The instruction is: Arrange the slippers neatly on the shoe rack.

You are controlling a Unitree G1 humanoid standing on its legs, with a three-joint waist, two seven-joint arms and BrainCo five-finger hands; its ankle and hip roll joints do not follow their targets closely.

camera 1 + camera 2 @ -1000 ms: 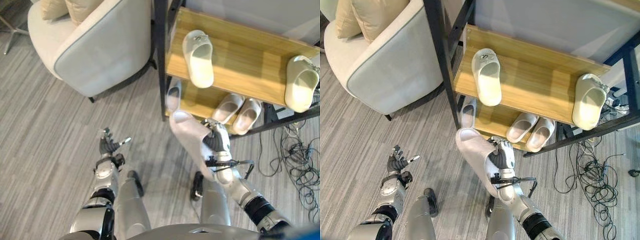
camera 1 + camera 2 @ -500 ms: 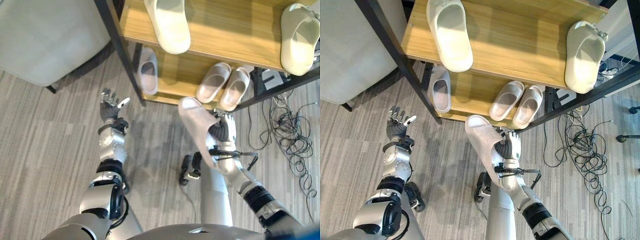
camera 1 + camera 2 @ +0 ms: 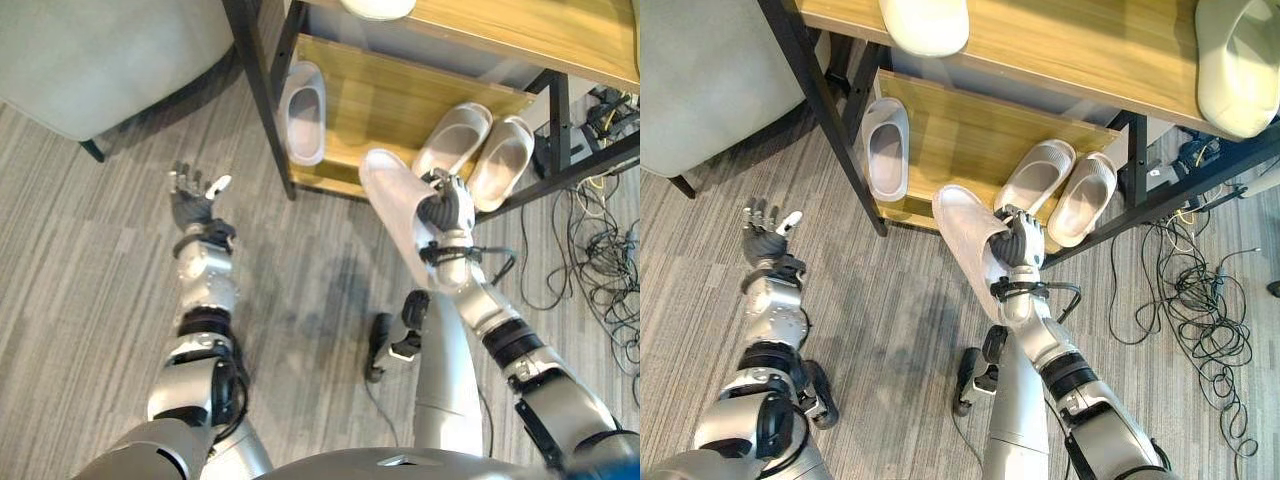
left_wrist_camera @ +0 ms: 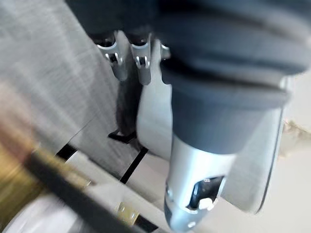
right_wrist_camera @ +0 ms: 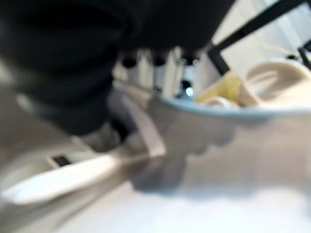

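Right hand (image 3: 1021, 243) grips a pale grey slipper (image 3: 965, 232), fingers curled round its edge, holding it tilted just in front of the shoe rack's (image 3: 970, 140) bottom shelf, near the pair of slippers (image 3: 1060, 193) there. Left hand (image 3: 190, 197) hangs above the carpet, fingers spread, holding nothing.

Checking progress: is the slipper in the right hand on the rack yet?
Not yet. The slipper is held in the right hand, in front of the lower shelf.
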